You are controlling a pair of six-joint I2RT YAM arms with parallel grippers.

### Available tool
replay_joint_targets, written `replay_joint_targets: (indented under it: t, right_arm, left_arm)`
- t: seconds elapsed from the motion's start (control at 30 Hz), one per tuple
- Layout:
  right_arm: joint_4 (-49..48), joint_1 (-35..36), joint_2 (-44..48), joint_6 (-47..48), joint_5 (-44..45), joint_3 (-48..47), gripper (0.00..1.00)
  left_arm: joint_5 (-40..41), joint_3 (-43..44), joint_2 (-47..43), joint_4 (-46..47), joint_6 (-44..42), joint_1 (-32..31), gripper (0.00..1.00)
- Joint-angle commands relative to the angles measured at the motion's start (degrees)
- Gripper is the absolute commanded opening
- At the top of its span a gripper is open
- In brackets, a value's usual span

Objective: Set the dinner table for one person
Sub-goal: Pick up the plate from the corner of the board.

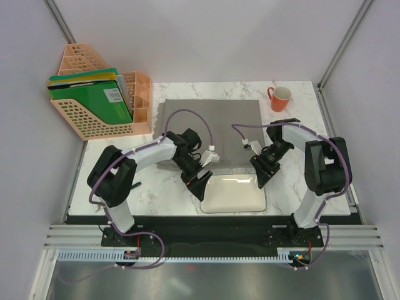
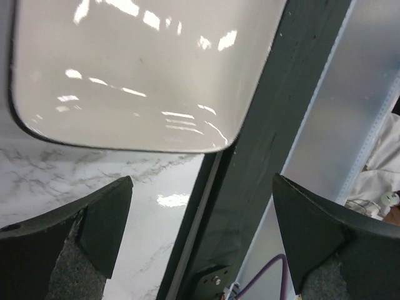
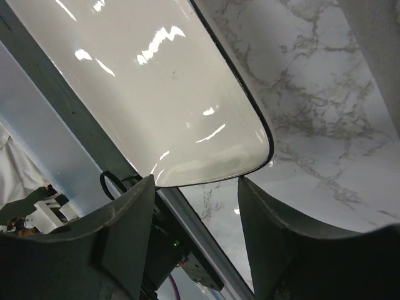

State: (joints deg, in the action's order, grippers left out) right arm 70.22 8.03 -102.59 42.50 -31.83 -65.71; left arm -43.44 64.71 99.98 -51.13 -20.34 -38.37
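The dinner table [image 1: 212, 89] is white marble with grey veins. A white rectangular plate [image 1: 234, 194] lies at its near edge, in front of a grey placemat [image 1: 212, 125]. My left gripper [image 1: 199, 184] sits low at the plate's left edge, open wide with nothing between its fingers. In the left wrist view the plate's corner [image 2: 125, 69] lies just beyond the gripper [image 2: 201, 181]. My right gripper [image 1: 262, 178] is at the plate's right edge. In the right wrist view its jaws [image 3: 195, 181] stand partly open and hold nothing, with the plate's corner [image 3: 156, 81] right at their tips.
An orange mug [image 1: 279, 98] stands at the back right corner. A peach file organiser [image 1: 100, 103] with green folders sits at the back left. The table's dark front edge [image 2: 250, 175] runs just past the plate. White walls enclose the table.
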Motion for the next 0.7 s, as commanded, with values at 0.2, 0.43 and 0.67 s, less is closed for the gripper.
replay_joint_targets:
  t: [0.2,0.43,0.67]
  right_arm:
    - [-6.14,0.93,-2.36,-3.47,-0.96,-0.29,0.60]
    - [-5.35,-0.73,-0.07,-3.22,3.18,-0.91,0.60]
    - [-5.96,-1.44,-2.97,-2.51,1.07,0.85,0.56]
  left_arm:
    - [8.98,4.90,6.53,9.38,3.63,-0.21,1.00]
    - [10.48,4.29,7.59,9.91,3.81,-0.21,1.00]
    - [6.62,5.16,7.42,10.18,5.57,-0.30,0.96]
